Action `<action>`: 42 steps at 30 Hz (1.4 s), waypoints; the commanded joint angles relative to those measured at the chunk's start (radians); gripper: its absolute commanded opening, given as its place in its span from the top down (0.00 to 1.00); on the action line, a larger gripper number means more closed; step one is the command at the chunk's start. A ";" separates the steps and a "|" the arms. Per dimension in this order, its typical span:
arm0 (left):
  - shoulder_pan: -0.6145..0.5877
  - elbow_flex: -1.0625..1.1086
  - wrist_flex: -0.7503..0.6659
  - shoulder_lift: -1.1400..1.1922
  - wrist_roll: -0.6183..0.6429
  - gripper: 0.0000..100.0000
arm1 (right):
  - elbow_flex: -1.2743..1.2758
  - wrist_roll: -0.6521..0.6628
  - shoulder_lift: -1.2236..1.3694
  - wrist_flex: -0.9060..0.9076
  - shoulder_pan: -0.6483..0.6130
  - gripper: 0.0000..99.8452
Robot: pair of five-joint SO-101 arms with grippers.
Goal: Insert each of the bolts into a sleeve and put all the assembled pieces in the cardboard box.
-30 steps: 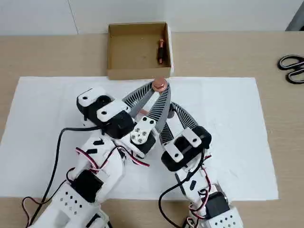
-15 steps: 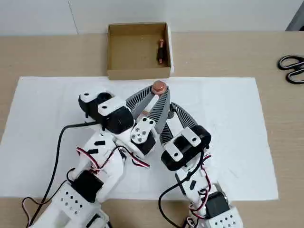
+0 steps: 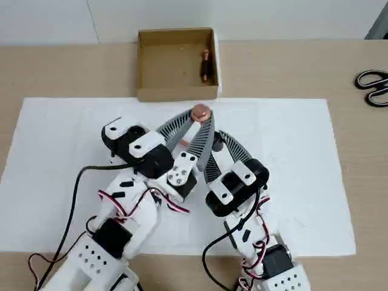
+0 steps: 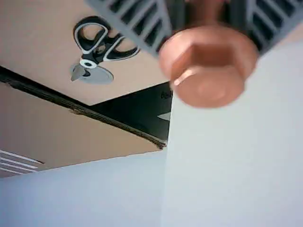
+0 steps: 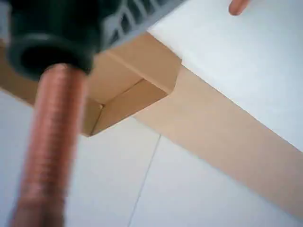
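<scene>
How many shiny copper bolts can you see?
2. The first bolt lies inside the cardboard box, by a side wall. The second bolt is pinched in the left gripper, over the white paper near the box. More may hide under the arms.

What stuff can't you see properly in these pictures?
1. High view: crossed fingers hide the bolt below its head.
2. Right wrist view: blur hides how deep the bolt sits in the sleeve.
3. High view: the piece in the cardboard box is too small to tell its parts.
4. High view: the edge cuts off the scissors.
5. Right wrist view: a pinkish blob, cut by the edge, can't be identified.
</scene>
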 commanded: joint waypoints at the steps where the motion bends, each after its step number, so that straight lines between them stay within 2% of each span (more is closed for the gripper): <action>1: -0.005 -0.031 -0.020 -0.011 -0.011 0.99 | 0.006 0.006 -0.018 -0.008 -0.002 1.00; 10: -0.003 -0.047 -0.028 -0.011 -0.011 0.99 | 0.006 0.006 -0.018 -0.002 -0.002 1.00; 16: -0.003 -0.070 -0.089 -0.005 -0.009 0.99 | 0.006 0.006 -0.018 -0.002 -0.002 1.00; 42: 0.005 0.030 -0.087 -0.009 0.041 0.99 | 0.006 0.006 -0.018 -0.002 -0.002 1.00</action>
